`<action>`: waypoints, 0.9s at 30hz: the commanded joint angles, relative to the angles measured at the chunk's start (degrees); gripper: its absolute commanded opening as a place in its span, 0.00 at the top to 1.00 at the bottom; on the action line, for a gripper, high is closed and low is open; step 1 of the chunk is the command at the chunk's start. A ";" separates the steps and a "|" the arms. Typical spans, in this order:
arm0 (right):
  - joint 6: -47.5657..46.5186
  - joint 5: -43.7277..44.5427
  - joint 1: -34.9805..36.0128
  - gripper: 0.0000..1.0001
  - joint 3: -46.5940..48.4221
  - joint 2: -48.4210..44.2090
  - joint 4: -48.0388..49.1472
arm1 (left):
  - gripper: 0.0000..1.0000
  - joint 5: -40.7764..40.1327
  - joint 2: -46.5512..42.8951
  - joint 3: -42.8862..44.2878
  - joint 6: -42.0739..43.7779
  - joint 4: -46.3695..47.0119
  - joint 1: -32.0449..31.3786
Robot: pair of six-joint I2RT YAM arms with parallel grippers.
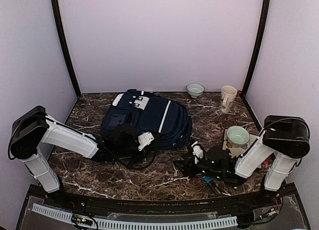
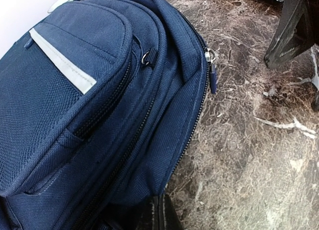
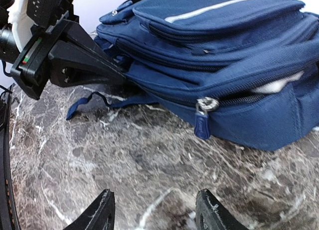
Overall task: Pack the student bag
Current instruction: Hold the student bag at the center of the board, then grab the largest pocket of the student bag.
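Observation:
The student bag (image 1: 149, 118) lies flat on the marble table, navy blue with a white stripe. My left gripper (image 2: 162, 210) is at its near edge, fingers pressed together with the bag's fabric rim pinched at their tips. From the right wrist view this left gripper (image 3: 117, 73) reaches into the bag's lower seam. My right gripper (image 3: 154, 197) hovers low over the table, open and empty, facing the bag's side. A blue zipper pull (image 3: 203, 121) hangs there. Behind the pull the zipper gapes slightly and something white (image 3: 279, 85) shows inside.
A beige mug (image 1: 228, 98) and a pale green bowl (image 1: 195, 89) stand at the back right. Another green bowl (image 1: 238, 135) sits on a pad beside the right arm. A small blue-tipped object (image 1: 208, 180) lies under the right wrist. A loose blue strap (image 3: 82, 104) trails on the table.

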 commanded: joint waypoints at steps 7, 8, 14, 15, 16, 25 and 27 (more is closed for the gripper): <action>1.19 10.15 1.66 0.45 8.56 9.73 6.51 | 1.00 5.72 -1.46 1.01 -2.30 2.99 -1.62; 1.25 11.04 1.65 0.45 9.27 10.21 6.10 | 1.00 5.77 -1.46 1.13 -2.30 2.71 -1.70; 1.21 15.77 1.61 0.47 12.72 12.08 2.25 | 1.00 6.03 -1.72 1.46 -2.39 2.20 -2.24; 1.26 16.33 1.57 0.47 13.85 12.47 0.66 | 1.00 6.16 -1.70 1.58 -2.43 2.20 -2.32; 1.35 16.82 1.57 0.48 14.49 12.90 -0.39 | 1.00 6.20 -1.66 1.73 -2.48 2.08 -2.41; 4.31 21.17 1.53 0.55 16.12 14.31 -4.30 | 1.00 5.78 -2.20 1.65 -2.74 1.58 -2.74; 5.24 21.24 1.52 0.55 16.25 14.66 -4.90 | 1.00 5.48 -2.37 1.56 -2.83 1.49 -2.78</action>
